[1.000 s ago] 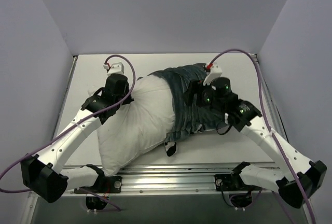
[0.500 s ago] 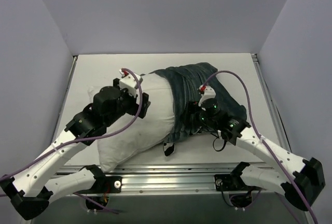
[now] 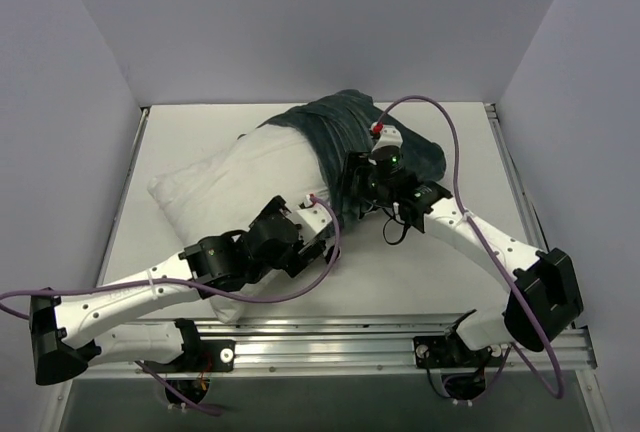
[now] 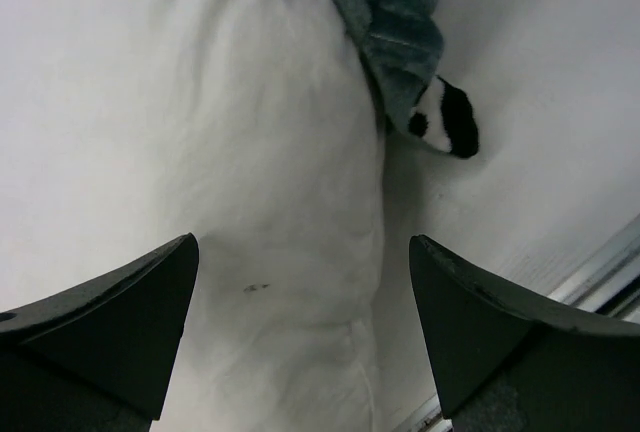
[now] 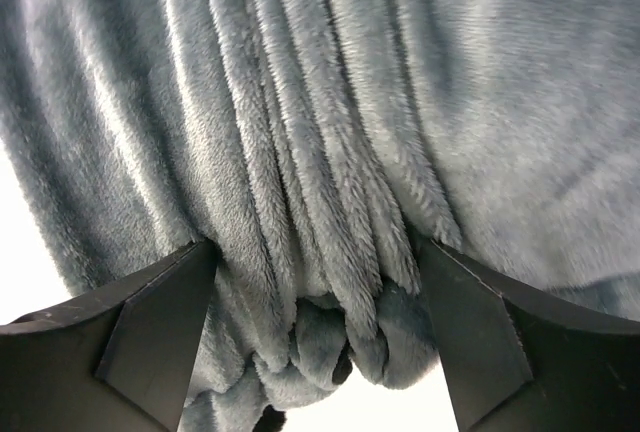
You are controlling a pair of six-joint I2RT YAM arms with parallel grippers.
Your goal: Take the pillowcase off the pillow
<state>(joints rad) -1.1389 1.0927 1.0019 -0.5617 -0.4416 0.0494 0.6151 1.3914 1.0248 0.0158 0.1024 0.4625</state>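
White table point(image 3: 185, 137), possibly metal rail point(image 3: 330, 331)

White arm links point(image 3: 130, 292), black joints point(image 3: 545, 297) — purple cables point(image 3: 420, 100); dark wedge-shaped pincer fingers point(image 4: 110, 322).

— What moved?
— The left gripper point(image 4: 302, 282) swung from the pillow's point(image 3: 240, 177) far side to its near end. The right gripper point(image 5: 312, 252) lowered toward the pillowcase's point(image 3: 345, 137) bunched folds.
— And the pillow?
— It slid leftward, seemingly baring more white.
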